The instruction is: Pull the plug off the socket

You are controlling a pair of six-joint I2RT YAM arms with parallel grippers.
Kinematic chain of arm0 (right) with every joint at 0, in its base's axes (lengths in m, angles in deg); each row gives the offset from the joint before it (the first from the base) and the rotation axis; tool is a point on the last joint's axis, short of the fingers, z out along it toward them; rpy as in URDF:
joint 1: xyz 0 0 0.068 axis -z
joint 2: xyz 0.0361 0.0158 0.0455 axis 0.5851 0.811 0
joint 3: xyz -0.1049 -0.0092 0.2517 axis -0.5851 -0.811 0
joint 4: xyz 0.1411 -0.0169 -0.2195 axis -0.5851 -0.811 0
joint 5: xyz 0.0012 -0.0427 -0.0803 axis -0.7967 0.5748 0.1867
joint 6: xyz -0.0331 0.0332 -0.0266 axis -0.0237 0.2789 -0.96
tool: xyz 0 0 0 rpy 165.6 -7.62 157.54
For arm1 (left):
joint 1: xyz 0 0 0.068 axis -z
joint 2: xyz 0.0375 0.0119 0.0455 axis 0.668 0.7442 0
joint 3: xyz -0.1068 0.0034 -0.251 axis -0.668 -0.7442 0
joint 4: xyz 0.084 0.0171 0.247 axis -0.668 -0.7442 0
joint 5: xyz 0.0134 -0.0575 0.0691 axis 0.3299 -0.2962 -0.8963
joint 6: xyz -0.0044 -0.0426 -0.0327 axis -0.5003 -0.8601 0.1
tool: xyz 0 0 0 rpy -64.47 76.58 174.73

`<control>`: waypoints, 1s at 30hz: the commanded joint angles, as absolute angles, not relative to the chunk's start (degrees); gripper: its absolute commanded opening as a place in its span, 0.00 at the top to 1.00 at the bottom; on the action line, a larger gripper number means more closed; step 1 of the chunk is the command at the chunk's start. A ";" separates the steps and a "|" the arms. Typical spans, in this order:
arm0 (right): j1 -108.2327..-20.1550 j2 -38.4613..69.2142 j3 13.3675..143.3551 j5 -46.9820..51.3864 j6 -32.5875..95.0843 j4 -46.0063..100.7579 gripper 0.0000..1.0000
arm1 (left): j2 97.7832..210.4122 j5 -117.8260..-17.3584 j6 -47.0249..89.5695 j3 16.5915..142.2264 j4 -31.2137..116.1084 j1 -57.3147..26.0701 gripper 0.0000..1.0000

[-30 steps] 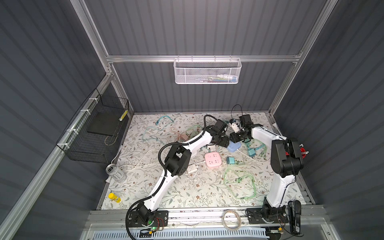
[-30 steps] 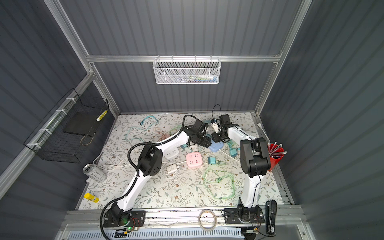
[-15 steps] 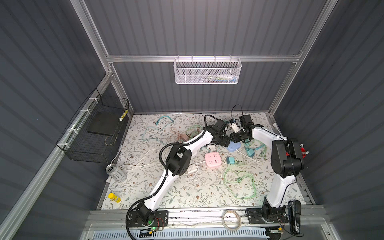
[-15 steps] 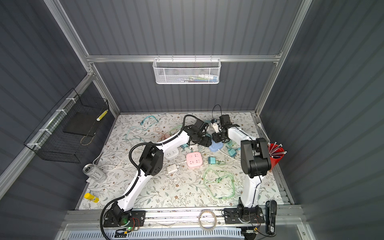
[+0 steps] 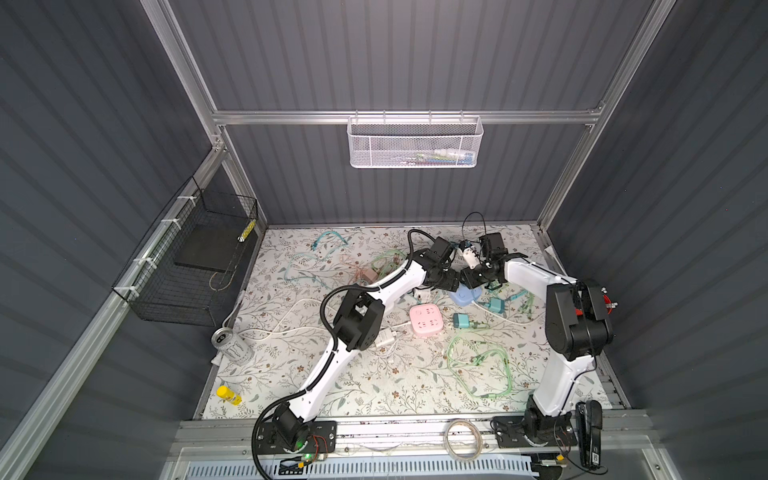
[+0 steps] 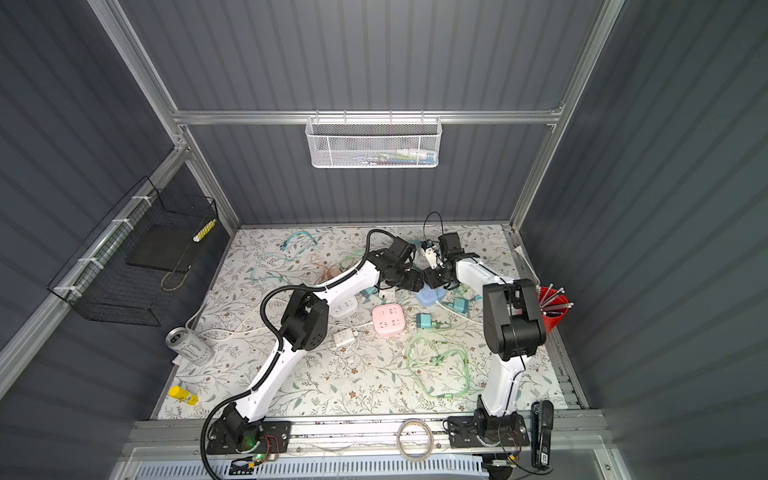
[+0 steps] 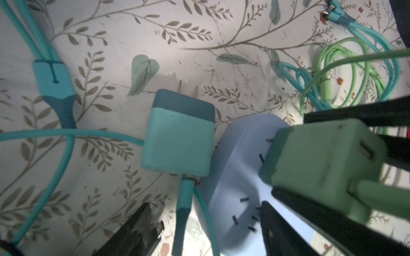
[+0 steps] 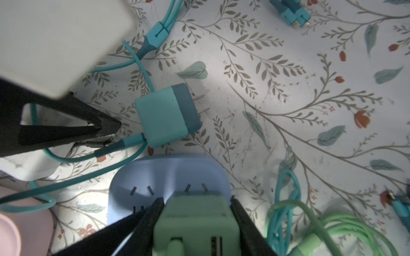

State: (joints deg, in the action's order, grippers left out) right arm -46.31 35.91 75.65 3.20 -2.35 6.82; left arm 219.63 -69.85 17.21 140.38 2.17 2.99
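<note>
Right tool (image 8: 196,200) clamps the green plug (image 8: 197,223) on blue socket (image 8: 168,172).

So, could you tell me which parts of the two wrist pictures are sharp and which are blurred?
Right wrist view: the green plug, close to the lens, is soft, the teal charger sharp. Left wrist view: the same plug is smeared, the charger fairly crisp beside a bright patch of cloth.

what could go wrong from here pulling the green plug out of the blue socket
The right gripper is shut on the green square plug, but the left gripper stands open around the pale blue socket block, so the block may lift with the plug. The teal charger's cable lies between the left gripper's fingers and may snag.
</note>
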 commanded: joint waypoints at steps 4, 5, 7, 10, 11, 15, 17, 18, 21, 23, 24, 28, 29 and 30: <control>-46.62 33.50 74.90 2.24 -2.12 9.00 0.73 | 223.75 -69.23 15.29 141.32 -1.89 2.74 0.26; -46.62 33.40 74.88 2.31 -1.86 9.24 0.74 | 223.91 -69.25 15.37 141.20 -2.02 2.70 0.27; -46.62 33.12 74.82 2.11 -1.28 9.76 0.74 | 223.88 -69.44 15.48 140.82 -2.18 2.73 0.27; -46.62 32.63 74.77 1.15 -0.18 10.67 0.75 | 224.06 -69.66 15.64 140.49 -2.63 2.74 0.28; -46.62 32.47 74.71 0.94 0.26 11.09 0.75 | 224.11 -69.75 15.73 140.56 -2.80 2.73 0.29; -46.62 32.19 75.17 0.28 1.21 11.53 0.76 | 224.39 -69.76 15.89 140.51 -3.27 2.74 0.29; -46.62 31.90 75.06 0.57 1.36 11.87 0.76 | 224.58 -69.80 15.99 140.56 -3.43 2.69 0.29; -46.62 31.82 75.02 0.80 1.33 12.00 0.77 | 224.67 -69.68 16.00 140.53 -3.56 2.73 0.29; -46.62 31.59 75.05 1.43 1.14 11.70 0.77 | 224.84 -69.34 16.03 140.38 -3.78 2.73 0.30; -46.60 31.22 74.68 1.79 1.04 11.86 0.77 | 224.82 -69.27 16.05 140.18 -3.79 2.67 0.30; -46.54 30.95 74.38 1.80 1.07 12.09 0.77 | 224.72 -69.32 16.15 140.02 -3.83 2.73 0.30; -46.53 30.68 73.99 1.54 1.33 12.36 0.77 | 224.46 -69.35 16.23 139.77 -3.52 2.73 0.30; -46.53 30.68 73.98 1.53 1.32 12.28 0.77 | 224.41 -69.35 16.32 139.85 -3.55 2.74 0.30; -46.53 30.67 74.03 1.62 1.43 12.28 0.77 | 224.40 -69.32 16.41 139.82 -3.52 2.71 0.30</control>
